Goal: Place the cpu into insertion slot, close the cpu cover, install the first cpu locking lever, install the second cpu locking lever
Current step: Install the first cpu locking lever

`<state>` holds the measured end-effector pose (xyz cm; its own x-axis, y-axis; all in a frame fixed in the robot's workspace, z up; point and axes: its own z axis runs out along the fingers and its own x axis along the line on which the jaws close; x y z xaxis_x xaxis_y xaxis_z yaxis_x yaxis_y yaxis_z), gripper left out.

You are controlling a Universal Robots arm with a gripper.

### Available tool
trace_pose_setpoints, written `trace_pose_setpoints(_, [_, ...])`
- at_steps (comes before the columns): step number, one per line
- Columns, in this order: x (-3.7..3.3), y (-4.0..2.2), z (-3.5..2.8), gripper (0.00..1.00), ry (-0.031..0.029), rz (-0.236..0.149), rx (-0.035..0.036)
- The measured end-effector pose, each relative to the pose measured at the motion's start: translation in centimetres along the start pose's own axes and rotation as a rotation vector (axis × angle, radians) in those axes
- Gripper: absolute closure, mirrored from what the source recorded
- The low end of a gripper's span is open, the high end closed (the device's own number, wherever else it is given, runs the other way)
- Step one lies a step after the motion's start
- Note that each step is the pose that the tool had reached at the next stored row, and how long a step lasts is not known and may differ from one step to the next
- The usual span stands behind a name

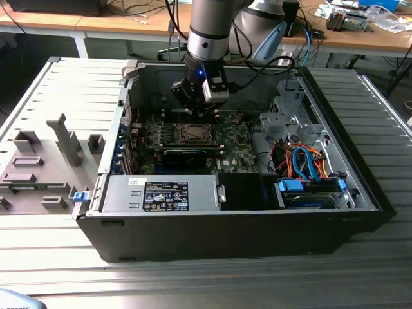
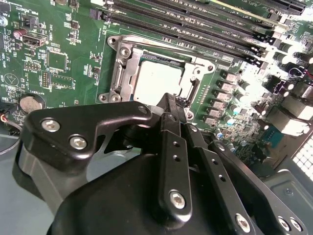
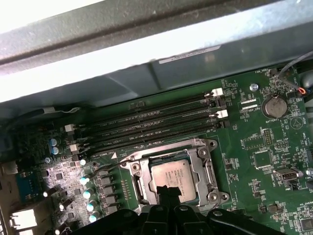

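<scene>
Print on your cpu (image 3: pixel 172 179) is illegible; gripper (image 3: pixel 167 190), fingers pressed together, hides its near edge.

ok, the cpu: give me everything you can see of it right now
The small flat square cpu with a dull silver-grey metal top lies flat in the square dark insertion slot with its silvery rim on the green circuit board, beside the long black memory slots. The thin silvery cover frame surrounds it, its window leaving the top exposed. In both wrist views the black pincer sits over one edge of the chip; contact cannot be told. Its top bears faint print.
</scene>
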<state>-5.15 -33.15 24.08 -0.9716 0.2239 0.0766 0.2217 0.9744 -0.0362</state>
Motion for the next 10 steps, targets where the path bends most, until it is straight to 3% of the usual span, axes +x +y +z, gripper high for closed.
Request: trace_pose_setpoints(10, [0.00, 0.00, 0.00, 0.89, -0.0006, -0.016, 0.0013])
